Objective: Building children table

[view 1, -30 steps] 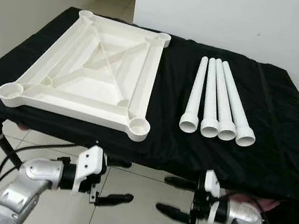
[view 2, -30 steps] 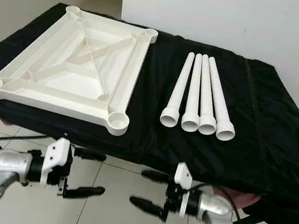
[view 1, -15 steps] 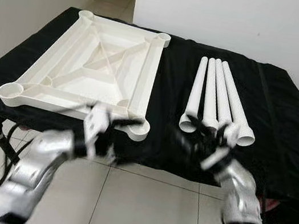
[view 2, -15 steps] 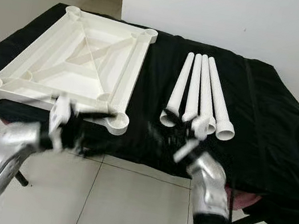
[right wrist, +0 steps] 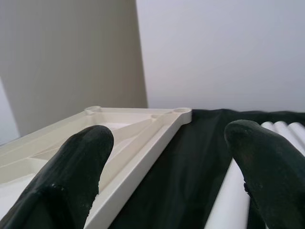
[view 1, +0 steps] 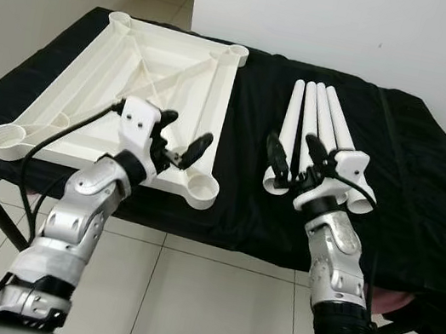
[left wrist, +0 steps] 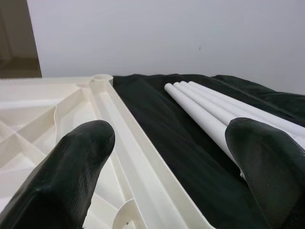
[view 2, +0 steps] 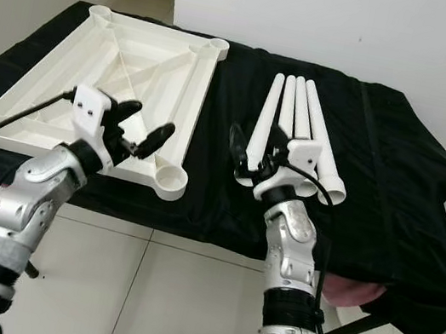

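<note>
A white plastic tabletop (view 1: 147,84) lies upside down on the left half of the black-draped table, its round leg sockets at the corners facing up. Several white tube legs (view 1: 322,120) lie side by side on the right half. My left gripper (view 1: 184,134) is open above the tabletop's near right corner socket (view 1: 201,186). My right gripper (view 1: 292,155) is open just over the near ends of the legs. The left wrist view has the tabletop's rim (left wrist: 119,129) and the legs (left wrist: 209,112) between its fingers (left wrist: 71,176). The right wrist view looks across the tabletop (right wrist: 133,129).
Black cloth (view 1: 414,184) covers the work table and hangs over its front edge. A white wall stands behind it. Tiled floor (view 1: 208,303) lies below my arms, and a doorway opens at the back left.
Both arms have risen from below the table's front edge to above it. The left gripper now hovers over the tabletop corner, the right over the leg ends.
</note>
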Tool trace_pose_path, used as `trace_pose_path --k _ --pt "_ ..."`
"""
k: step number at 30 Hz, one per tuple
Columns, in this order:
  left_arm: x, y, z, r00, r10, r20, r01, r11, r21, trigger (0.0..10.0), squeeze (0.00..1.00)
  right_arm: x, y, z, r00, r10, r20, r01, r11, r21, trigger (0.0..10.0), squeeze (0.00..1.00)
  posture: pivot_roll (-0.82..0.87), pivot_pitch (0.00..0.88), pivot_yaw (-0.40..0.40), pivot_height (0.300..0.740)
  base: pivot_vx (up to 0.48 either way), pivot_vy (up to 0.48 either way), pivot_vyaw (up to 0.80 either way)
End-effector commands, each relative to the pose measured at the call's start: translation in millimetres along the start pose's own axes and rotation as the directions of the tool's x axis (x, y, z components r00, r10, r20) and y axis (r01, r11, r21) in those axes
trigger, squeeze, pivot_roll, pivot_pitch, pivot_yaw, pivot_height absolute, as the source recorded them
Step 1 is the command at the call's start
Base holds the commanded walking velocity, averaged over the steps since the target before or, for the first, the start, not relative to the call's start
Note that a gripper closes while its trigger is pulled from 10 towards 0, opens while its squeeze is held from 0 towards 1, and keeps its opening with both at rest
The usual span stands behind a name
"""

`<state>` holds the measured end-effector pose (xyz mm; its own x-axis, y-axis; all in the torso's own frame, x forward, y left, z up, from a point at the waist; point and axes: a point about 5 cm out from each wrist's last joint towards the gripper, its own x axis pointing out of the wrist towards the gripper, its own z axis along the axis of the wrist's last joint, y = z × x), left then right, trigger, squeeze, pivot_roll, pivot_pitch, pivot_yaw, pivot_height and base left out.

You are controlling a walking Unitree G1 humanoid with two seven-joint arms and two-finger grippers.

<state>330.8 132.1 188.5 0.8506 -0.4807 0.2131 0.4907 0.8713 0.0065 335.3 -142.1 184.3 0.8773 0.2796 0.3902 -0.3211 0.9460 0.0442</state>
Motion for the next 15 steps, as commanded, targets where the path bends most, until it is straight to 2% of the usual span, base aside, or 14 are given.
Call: trace_pose_path --k 1,2,3,4,8,10,15 --pt "-1.5 5.4 -6 0.998 0.049 -0.035 -0.049 0.999 -0.002 10.0 0.0 -1.3 -3.8 -2 0.999 -0.035 -0.003 0.035 0.999 -0.015 10.0 0.0 -0.04 0.0 -0.044 0.74 0.0 0.0 0.0" --pt "0.3 12.3 -8 0.993 0.111 -0.04 -0.11 0.994 0.012 10.0 0.0 -1.4 -7.3 -2 0.993 -0.118 -0.002 0.118 0.991 -0.058 10.0 0.0 -0.05 0.0 -0.043 0.74 0.0 0.0 0.0" --pt "0.5 17.1 -10 0.985 0.17 -0.034 -0.17 0.985 -0.01 10.0 0.0 -4.0 -11.9 -3 0.98 -0.199 0.001 0.199 0.976 -0.087 10.0 0.0 -0.05 0.0 -0.04 0.74 0.0 0.0 0.0" --pt "-1.5 19.9 -14 0.974 0.225 -0.028 -0.225 0.974 0.001 10.0 0.0 -8.4 -14.7 -7 0.969 -0.247 -0.009 0.246 0.965 -0.096 10.0 0.0 -0.05 0.0 -0.032 0.74 0.0 0.0 0.0" --pt "-6.1 19.7 -20 0.957 0.287 -0.032 -0.287 0.958 -0.004 10.0 0.0 -15.9 -15.4 -12 0.959 -0.283 -0.018 0.279 0.953 -0.113 10.0 0.0 -0.05 0.0 -0.025 0.74 0.0 0.0 0.0" --pt "-8.3 16.3 -17 0.952 0.305 -0.009 -0.305 0.952 -0.011 10.0 0.0 -19.8 -10.7 -12 0.961 -0.278 -0.007 0.276 0.956 -0.097 10.0 0.0 -0.05 0.0 -0.023 0.74 0.0 0.0 0.0" --pt "-6.7 17.9 -12 0.95 0.312 0.017 -0.311 0.95 -0.033 10.0 0.0 -17.2 -0.8 -13 0.966 -0.257 -0.001 0.255 0.959 -0.128 10.0 0.0 -0.04 0.0 -0.021 0.74 0.0 0.0 0.0"
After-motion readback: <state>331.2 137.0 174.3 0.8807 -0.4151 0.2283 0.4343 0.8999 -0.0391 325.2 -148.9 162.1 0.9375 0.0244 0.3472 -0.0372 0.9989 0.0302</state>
